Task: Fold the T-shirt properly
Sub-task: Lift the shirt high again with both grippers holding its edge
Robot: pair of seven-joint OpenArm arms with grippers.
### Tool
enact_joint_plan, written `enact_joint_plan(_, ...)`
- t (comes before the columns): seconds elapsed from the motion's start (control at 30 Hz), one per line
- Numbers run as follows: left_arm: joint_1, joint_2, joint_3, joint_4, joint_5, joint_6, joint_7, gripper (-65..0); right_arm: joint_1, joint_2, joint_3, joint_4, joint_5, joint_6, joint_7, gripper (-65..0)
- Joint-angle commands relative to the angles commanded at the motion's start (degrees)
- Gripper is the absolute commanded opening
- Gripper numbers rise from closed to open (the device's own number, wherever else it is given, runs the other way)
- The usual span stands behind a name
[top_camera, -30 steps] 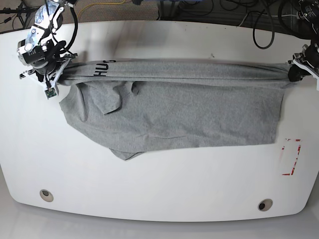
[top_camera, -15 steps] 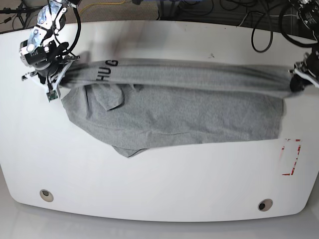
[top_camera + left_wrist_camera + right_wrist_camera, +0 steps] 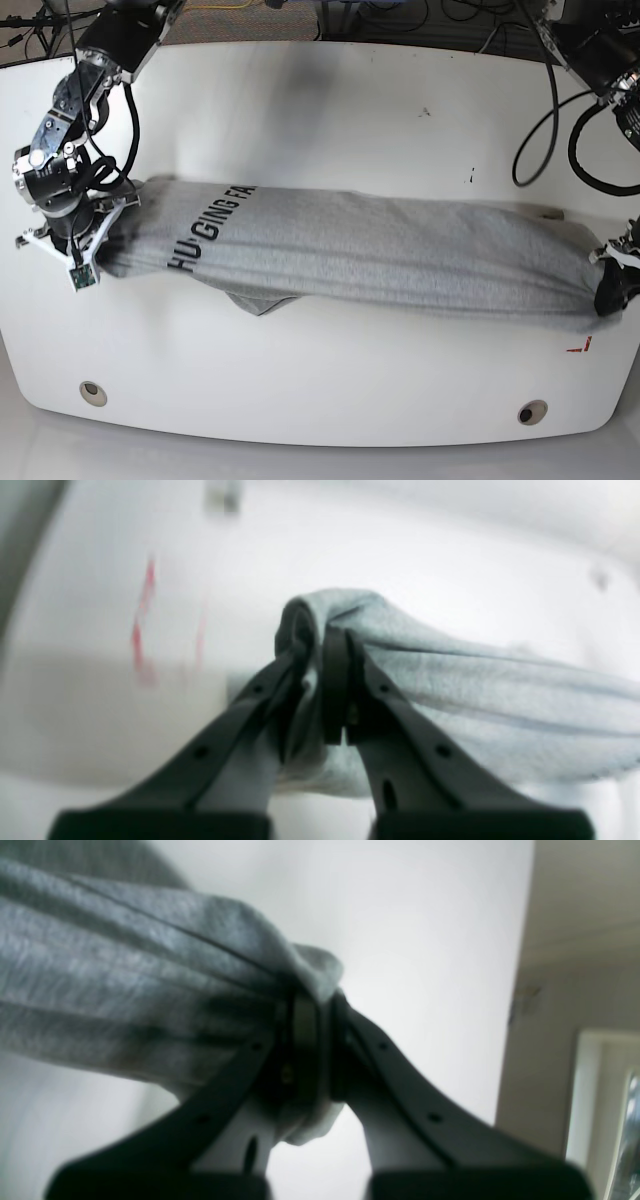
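So the T-shirt point(image 3: 400, 250) is stretched out long across the white table point(image 3: 330, 100), running from about 9 o'clock to 3 o'clock in the base view, bunched into a thick band. Black lettering point(image 3: 210, 228) shows near the 9 o'clock end, reading something like "HU..GING FA". A little corner of grey fabric pokes out under the band toward 7 o'clock.

The right gripper point(image 3: 85, 240) sits at the 9 o'clock end and, in its wrist view, the fingers point(image 3: 235, 1075) are pinched tight on a gathered wad of the cloth. The left gripper point(image 3: 610, 285) is at the 3 o'clock end, same deal: its wrist view shows the dark fingers point(image 3: 380, 700) squeezed onto a bunched fold of the shirt, cloth bulging over the tips.

A red corner mark point(image 3: 578, 346) sits on the table just below the left gripper, toward 5 o'clock. Two round holes point(image 3: 92, 391) sit near the table's 6 o'clock edge.
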Motion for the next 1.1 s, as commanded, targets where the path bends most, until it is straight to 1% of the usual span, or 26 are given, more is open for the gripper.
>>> enact_joint_plan(0.13,-7.5,0.1,2.4,-3.1,3.9,0.0,0.0,-63.9,5.6,1.9,-1.8,-2.6,0.0,0.00,0.0,-64.8)
enact_joint_plan(0.3,-15.4,0.1,3.1,-6.9,5.8,0.0,-0.1,-63.9,12.8,4.9,-6.8,-5.3,0.0,0.00,0.0,-64.8)
enact_joint_plan(0.4,-19.9,-0.2,3.2,-8.9,5.8,0.0,-0.1,-64.0,17.0,6.9,-9.2,-5.9,0.0,0.00,-0.3,-64.8)
enact_joint_plan(0.43,-22.9,-0.3,3.3,-9.7,5.8,0.0,-0.1,-64.0,19.2,7.8,-10.1,-6.0,0.0,0.00,-0.3,-64.8)
enact_joint_plan(0.57,-29.5,-0.5,3.3,-11.9,5.9,0.0,0.0,-64.0,24.2,9.1,-12.5,-6.1,0.0,0.00,-0.3,-64.5)
enact_joint_plan(0.67,-35.4,-2.6,5.9,-14.2,5.9,0.0,-0.2,-64.0,29.3,10.5,-16.2,-6.1,0.0,0.00,-0.3,-64.5)
enact_joint_plan(0.77,-41.1,-3.3,8.1,-16.1,5.9,0.1,-0.3,-64.0,34.1,11.7,-19.3,-6.1,0.0,0.00,-1.1,-64.5)
enact_joint_plan(0.97,-50.5,-3.6,10.9,-20.5,5.9,0.1,-0.3,-64.0,44.6,12.8,-24.6,-6.1,0.0,0.00,-3.0,-64.4)
enact_joint_plan(1.1,-54.2,-3.6,11.9,-22.6,5.9,0.1,-0.4,-64.0,49.8,12.8,-26.7,-6.5,0.0,0.00,-3.1,-64.4)
